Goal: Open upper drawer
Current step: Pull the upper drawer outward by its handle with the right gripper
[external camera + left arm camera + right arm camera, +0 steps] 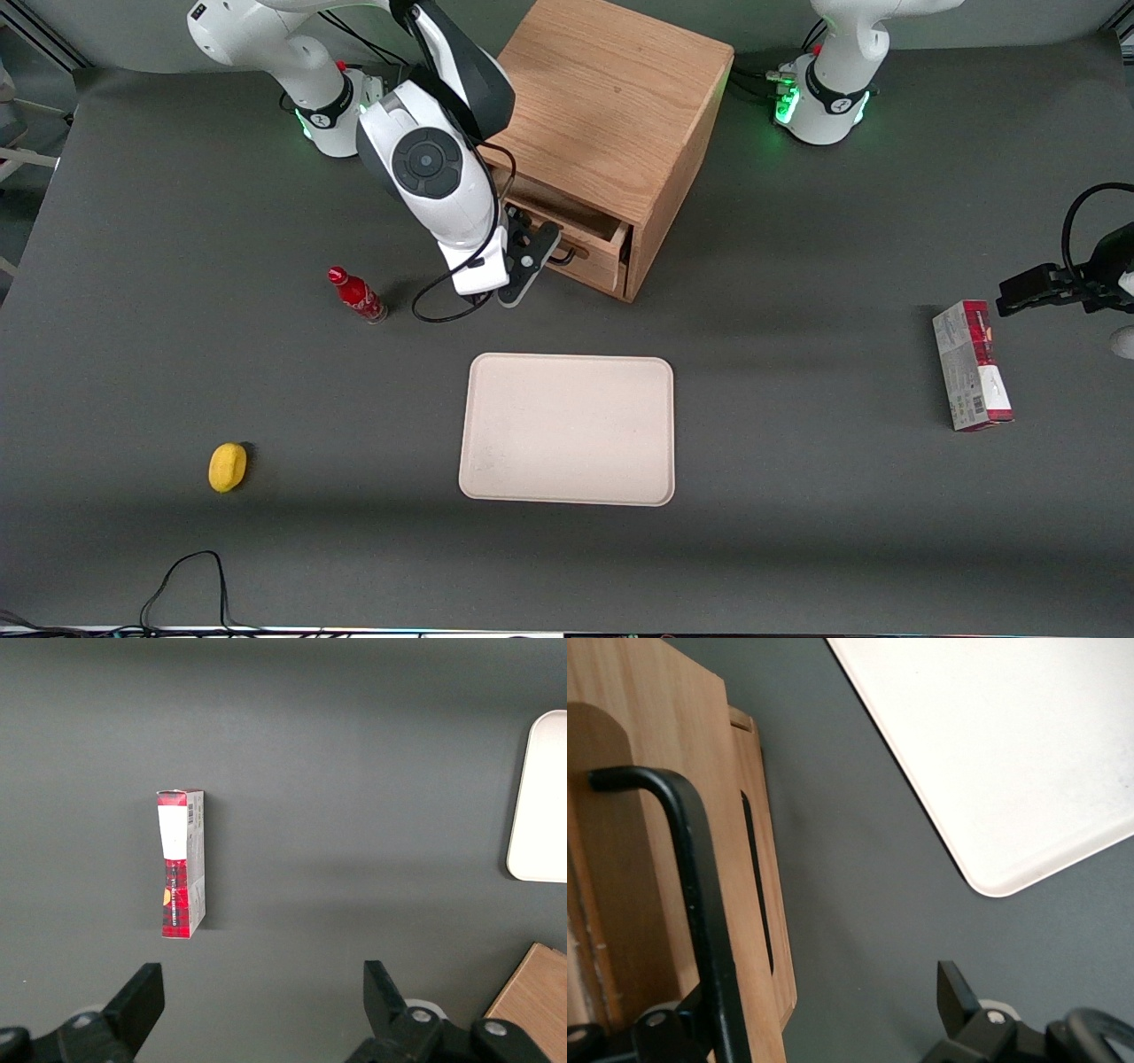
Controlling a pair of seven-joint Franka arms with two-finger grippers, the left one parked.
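The wooden cabinet (611,97) stands near the arms' bases. Its upper drawer (589,239) is pulled out a short way, and a dark gap shows under the cabinet top. My right gripper (534,255) hangs right at the drawer front, by the black wire handle (563,258). In the right wrist view the handle (700,904) runs along the oak drawer front (647,859) and crosses one finger, while the other fingertip (953,990) stands well apart over the mat. The gripper (824,1028) is open and clamps nothing. The lower drawer's front (772,904) shows beside it.
A cream tray (567,430) lies nearer the front camera than the cabinet. A small red bottle (357,295) stands beside the working arm. A yellow object (228,466) lies toward the working arm's end, and a red-and-white box (972,365) toward the parked arm's end.
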